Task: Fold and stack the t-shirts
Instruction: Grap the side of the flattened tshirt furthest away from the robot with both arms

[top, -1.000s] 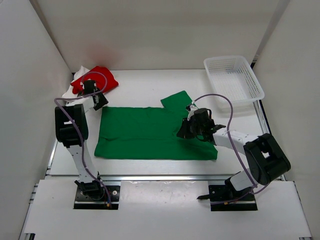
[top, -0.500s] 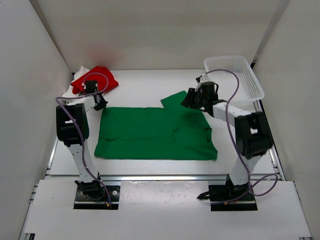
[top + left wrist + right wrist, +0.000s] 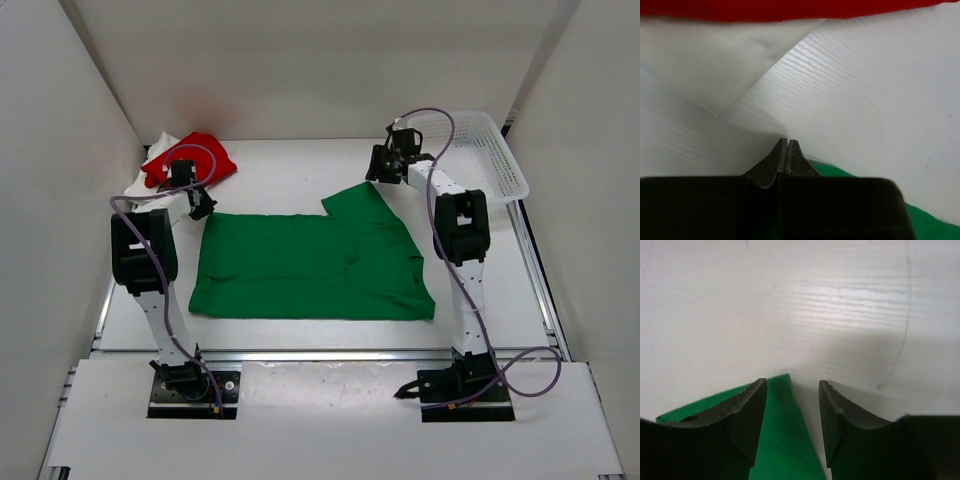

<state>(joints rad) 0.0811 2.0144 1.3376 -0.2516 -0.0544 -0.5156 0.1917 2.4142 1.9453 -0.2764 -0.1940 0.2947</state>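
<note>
Straddling green t-shirt (image 3: 783,440) corner, seemingly — right tool (image 3: 791,386).

Bright, even light from above; the top view is sharp, the white table (image 3: 290,170) nearly washed out, shadows faint. In the right wrist view a glare band crosses the table and a soft grey shadow lies beyond the dark right gripper (image 3: 792,384). The left gripper (image 3: 788,141) is dim, soft-focused up close

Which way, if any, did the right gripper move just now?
Yes. The right gripper went from the green t-shirt's body to its far sleeve tip, toward the white basket.
</note>
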